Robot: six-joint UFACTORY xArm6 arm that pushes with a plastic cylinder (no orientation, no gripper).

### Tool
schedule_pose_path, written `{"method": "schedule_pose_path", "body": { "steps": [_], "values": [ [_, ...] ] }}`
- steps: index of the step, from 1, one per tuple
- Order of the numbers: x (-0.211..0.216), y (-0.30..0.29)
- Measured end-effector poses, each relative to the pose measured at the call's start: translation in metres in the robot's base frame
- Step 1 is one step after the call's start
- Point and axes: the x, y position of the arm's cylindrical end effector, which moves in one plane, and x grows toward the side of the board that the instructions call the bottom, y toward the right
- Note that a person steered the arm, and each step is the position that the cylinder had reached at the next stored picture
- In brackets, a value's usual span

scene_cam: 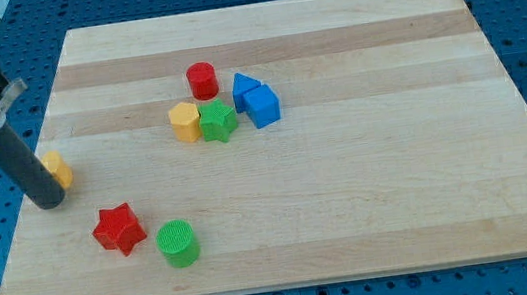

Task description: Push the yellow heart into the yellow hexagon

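There is no claw on this arm to open or close, just a dark rod, and my tip (50, 202) sits at the board's left edge, touching or all but touching the left side of the yellow heart (59, 169) (the rod hides part of it, so its shape is hard to make out). The heart looks like a small, hard, light plastic piece that should slide easily on smooth wood but may spin off a narrow rod, so I'd press squarely on its left face. The yellow hexagon (184, 121) lies well to the right and slightly farther back, touching a green star (218, 121). Behind those sit a red cylinder (202, 79) and two blue blocks (256, 100). Nearer, a red star (117, 229) and green cylinder (178, 243) rest on the wooden board (401, 201).
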Motion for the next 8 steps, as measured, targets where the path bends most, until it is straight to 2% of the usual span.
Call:
{"method": "schedule_pose_path", "body": {
  "steps": [1,2,3,4,5,6,7,8],
  "values": [
    [0.036,-0.002],
    [0.043,-0.035],
    [0.004,-0.036],
    [-0.057,0.004],
    [-0.088,0.027],
    [-0.073,0.03],
    [-0.075,0.049],
    [-0.095,0.078]
  ]
}}
